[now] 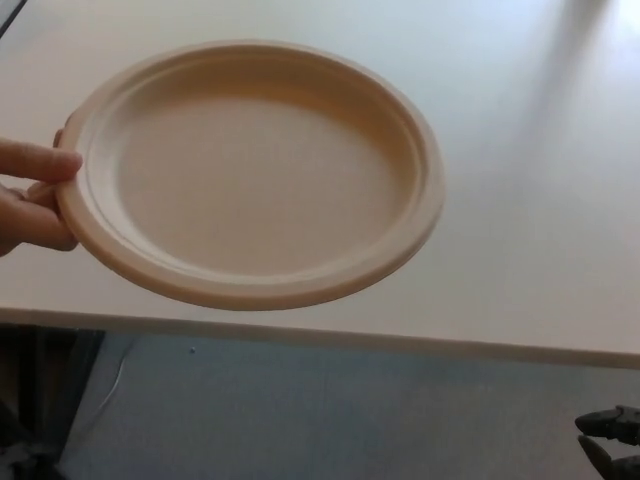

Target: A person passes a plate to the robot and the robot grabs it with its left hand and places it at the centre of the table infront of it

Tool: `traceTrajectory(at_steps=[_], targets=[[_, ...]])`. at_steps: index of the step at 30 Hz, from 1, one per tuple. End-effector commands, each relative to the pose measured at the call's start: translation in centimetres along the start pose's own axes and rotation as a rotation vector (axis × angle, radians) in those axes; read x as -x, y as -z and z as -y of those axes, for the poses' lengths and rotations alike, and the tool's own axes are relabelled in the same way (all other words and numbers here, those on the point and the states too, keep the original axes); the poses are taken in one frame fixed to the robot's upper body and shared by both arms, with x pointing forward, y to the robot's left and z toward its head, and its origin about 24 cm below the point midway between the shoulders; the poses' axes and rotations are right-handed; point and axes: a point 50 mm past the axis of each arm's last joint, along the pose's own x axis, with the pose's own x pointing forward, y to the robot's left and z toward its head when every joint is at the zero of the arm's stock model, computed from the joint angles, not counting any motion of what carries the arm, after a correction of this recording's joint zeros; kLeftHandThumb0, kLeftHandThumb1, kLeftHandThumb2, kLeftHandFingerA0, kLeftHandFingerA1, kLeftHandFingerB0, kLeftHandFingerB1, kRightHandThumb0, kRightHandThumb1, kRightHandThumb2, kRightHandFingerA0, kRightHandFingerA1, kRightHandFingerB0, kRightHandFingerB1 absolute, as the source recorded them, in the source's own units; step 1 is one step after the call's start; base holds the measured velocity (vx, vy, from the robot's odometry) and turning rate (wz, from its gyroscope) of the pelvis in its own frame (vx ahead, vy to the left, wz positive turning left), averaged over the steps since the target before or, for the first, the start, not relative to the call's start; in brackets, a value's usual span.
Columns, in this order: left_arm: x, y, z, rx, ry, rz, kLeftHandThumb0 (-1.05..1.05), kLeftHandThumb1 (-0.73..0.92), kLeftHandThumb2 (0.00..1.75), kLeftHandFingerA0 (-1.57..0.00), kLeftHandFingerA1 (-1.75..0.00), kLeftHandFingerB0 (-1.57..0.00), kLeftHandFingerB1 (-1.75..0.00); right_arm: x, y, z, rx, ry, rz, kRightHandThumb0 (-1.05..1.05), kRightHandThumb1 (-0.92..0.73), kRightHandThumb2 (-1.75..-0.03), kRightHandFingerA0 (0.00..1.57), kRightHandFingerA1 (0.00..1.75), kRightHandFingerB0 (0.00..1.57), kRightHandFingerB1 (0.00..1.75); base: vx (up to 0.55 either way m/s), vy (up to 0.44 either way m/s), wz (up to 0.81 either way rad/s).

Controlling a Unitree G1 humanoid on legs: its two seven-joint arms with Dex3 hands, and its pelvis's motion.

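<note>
Pale tabletop (530,200) fills the upper view, its near edge running across the lower part of the frame with grey floor (300,420) below.

Plate (255,170): round, beige, raised rim, empty. It is held in the air above the near-left part of the table, tilted slightly toward the camera, not resting on the surface.

Person's hand (30,200) enters from picture left and pinches the plate's left rim, thumb on top, other fingers under.

Right hand (612,440): only a dark sliver at the bottom right corner, below table level; cannot tell whether its fingers are spread or closed. Left hand: a dark part just shows at the bottom left corner.

Judgement: the handover is not yet made. For a clean take, the left hand should approach the free rim nearest the robot, clear of the person's fingers, thumb over the rim and fingers beneath. Grip should be firm before the person lets go, since a light, thin plate likely flexes and tips. Then carry it level toward table centre.
</note>
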Motion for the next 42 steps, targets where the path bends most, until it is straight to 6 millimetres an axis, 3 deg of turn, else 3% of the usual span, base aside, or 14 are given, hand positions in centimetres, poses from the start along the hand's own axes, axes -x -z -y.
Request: traceTrajectory(at_steps=[1,6,10,13,15,21,28,29,30,31,32,35,37,42], targets=[[1.4,-0.9,0.0,-0.131,-0.069,0.219,-0.71,0.54,0.82,-0.14,-0.41,-0.09,-0.37,0.4,0.6,0.7,0.013,0.025,0.017,-0.72,-0.84,-0.66,0.33,0.66,0.33,0.49,0.0,0.0,0.0],[4.4,-3.9,1.3,-0.23,-0.143,0.601,-0.72,0.52,0.81,-0.2,-0.41,-0.08,-0.37,0.6,1.1,0.7,0.029,0.015,0.011,-0.72,-0.85,-0.66,0.34,0.66,0.34,0.49,0.0,0.0,0.0],[10.5,-8.8,2.5,-0.322,-0.219,1.044,-0.76,0.52,0.83,-0.22,-0.42,-0.1,-0.37,0.5,1.2,0.6,0.044,0.004,-0.002,-0.73,-0.86,-0.66,0.33,0.64,0.33,0.49,0.0,0.0,0.0],[14.1,-10.9,2.7,-0.351,-0.248,1.221,-0.75,0.67,0.61,-0.29,-0.33,-0.15,-0.28,0.6,1.3,0.6,0.043,0.001,-0.01,-0.72,-0.85,-0.65,0.34,0.63,0.35,0.48,0.09,-0.002,0.03],[16.1,-12.0,2.6,-0.352,-0.283,1.314,-0.77,0.53,0.87,-0.22,-0.45,-0.08,-0.37,0.5,1.3,0.5,0.041,-0.001,-0.013,-0.73,-0.85,-0.65,0.35,0.64,0.35,0.49,0.09,-0.003,0.01],[21.1,-13.9,1.5,-0.295,-0.37,1.532,-0.73,0.49,0.8,-0.27,-0.44,-0.15,-0.4,0.6,1.5,0.3,0.037,-0.01,-0.01,-0.73,-0.84,-0.63,0.33,0.68,0.33,0.52,0.03,-0.002,0.0],[24.3,-15.4,0.8,-0.199,-0.49,1.741,-0.61,0.4,0.84,-0.37,-0.54,-0.18,-0.43,0.7,1.7,0.3,0.039,-0.01,-0.022,-0.72,-0.84,-0.65,0.34,0.65,0.36,0.5,0.0,0.0,0.0],[24.5,-15.4,0.9,-0.158,-0.466,1.753,-0.71,0.48,0.6,-0.35,-0.37,-0.3,-0.35,0.6,1.6,0.3,0.039,-0.008,-0.02,-0.72,-0.84,-0.65,0.35,0.65,0.36,0.49,0.0,0.0,0.0],[24.8,-15.6,0.8,-0.138,-0.468,1.778,-0.58,0.51,0.56,-0.37,-0.36,-0.31,-0.33,0.6,1.5,0.4,0.04,-0.006,-0.017,-0.69,-0.65,-1.11,0.35,0.67,0.3,0.58,0.0,0.0,0.0],[25.0,-15.7,0.7,-0.132,-0.485,1.806,-0.58,0.51,0.56,-0.37,-0.36,-0.31,-0.33,0.6,1.5,0.5,0.042,-0.004,-0.013,-0.69,-0.65,-1.11,0.35,0.67,0.3,0.58,0.0,0.0,0.0],[25.2,-15.8,0.6,-0.133,-0.491,1.819,-0.62,0.43,0.74,-0.28,-0.44,-0.22,-0.42,0.6,1.5,0.5,0.04,-0.005,-0.014,-0.72,-0.84,-0.65,0.34,0.65,0.35,0.49,0.0,0.0,0.0],[25.8,-16.2,0.6,-0.063,-0.476,1.826,-0.56,0.77,0.64,-0.37,-0.34,-0.48,-0.36,0.6,1.5,0.6,0.041,-0.009,-0.025,-0.72,-0.84,-0.65,0.34,0.64,0.34,0.48,0.0,0.0,0.0],[26.3,-16.4,0.8,0.024,-0.44,1.777,-0.68,0.9,0.68,-0.33,-0.36,-0.4,-0.36,0.6,1.6,0.5,0.043,-0.012,-0.03,-0.71,-0.83,-0.65,0.35,0.64,0.36,0.48,0.0,0.0,0.0],[26.7,-16.7,0.5,0.036,-0.436,1.75,-0.74,0.84,0.65,-0.28,-0.38,-0.3,-0.32,0.5,1.5,0.5,0.051,-0.02,-0.03,-0.72,-0.85,-0.63,0.32,0.64,0.36,0.5,0.0,0.0,0.0]])
